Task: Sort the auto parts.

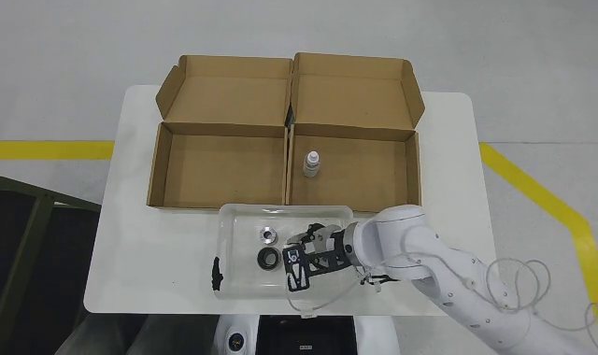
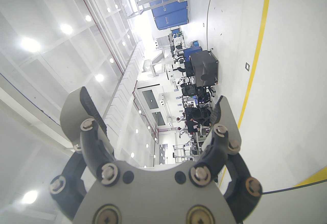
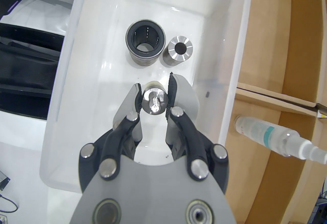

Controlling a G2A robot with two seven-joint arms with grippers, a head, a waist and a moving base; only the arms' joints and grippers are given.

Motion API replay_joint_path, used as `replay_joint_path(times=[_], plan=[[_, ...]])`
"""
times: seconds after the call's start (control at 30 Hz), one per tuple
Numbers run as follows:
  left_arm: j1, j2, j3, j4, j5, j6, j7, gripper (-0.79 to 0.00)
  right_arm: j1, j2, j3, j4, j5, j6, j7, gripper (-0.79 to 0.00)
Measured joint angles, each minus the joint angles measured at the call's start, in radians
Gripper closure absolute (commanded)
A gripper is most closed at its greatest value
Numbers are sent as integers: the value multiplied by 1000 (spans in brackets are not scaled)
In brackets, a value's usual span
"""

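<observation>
A clear plastic tray point(image 1: 227, 226) stands at the table's front edge. In it stand a dark ring-shaped bearing point(image 3: 145, 45) and a silver slotted sleeve point(image 3: 178, 50), side by side and upright; the top view shows the bearing point(image 1: 268, 258) and the sleeve point(image 1: 268, 234). My right gripper point(image 3: 154, 98) is above the tray point(image 3: 240, 38), shut on a small steel stud point(image 3: 152, 103), its pads touching both sides. In the top view this gripper point(image 1: 297, 262) is just right of the two parts. My left gripper point(image 2: 152, 102) is open, holds nothing and points out into the room.
Two open cardboard boxes sit behind the tray, the left box point(image 1: 220, 168) and the right box point(image 1: 374, 173). A small white spray bottle point(image 1: 313, 163) stands in the right one, and shows as the bottle point(image 3: 268, 135) beside the tray wall. A black clip point(image 1: 216, 274) hangs on the tray's front-left corner.
</observation>
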Motion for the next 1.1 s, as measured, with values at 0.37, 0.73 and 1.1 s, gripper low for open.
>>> replay_joint_path(times=[0.37,0.73,1.1], plan=[[0,0,0,0,0,0,0,-785,5,8,88,-30,-17,46,-148,0],[0,0,0,0,0,0,0,-785,-11,24,202,-47,-15,74,-231,0],[0,0,0,0,0,0,0,-785,-33,41,317,-24,20,82,-277,0]])
